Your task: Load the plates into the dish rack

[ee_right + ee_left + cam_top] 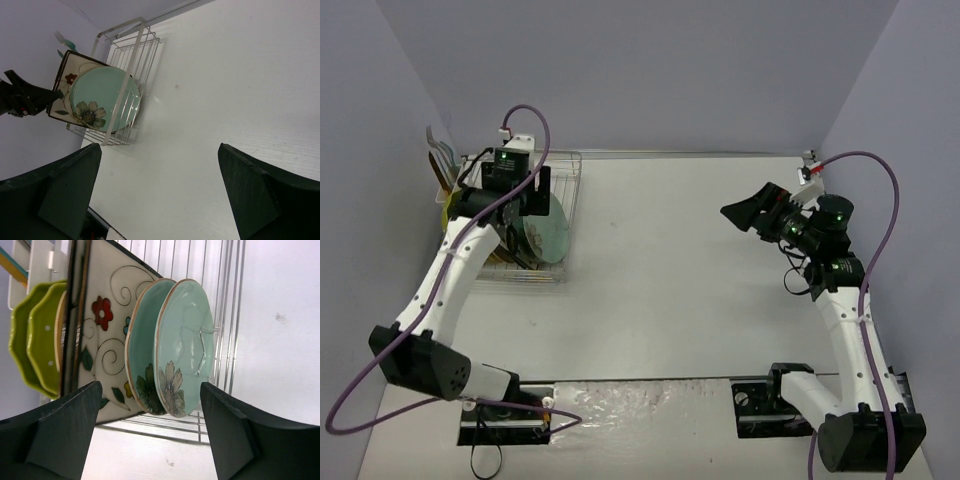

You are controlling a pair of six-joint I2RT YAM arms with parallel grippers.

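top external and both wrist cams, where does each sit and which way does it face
Top external: above and behind the bases, looking down on the table; both arms show.
Left wrist: over the dish rack, facing the racked plates obliquely; open left gripper frames the bottom.
Right wrist: raised, facing across the table to the rack; open right gripper at bottom.
Both wrist views share the front teal plate.
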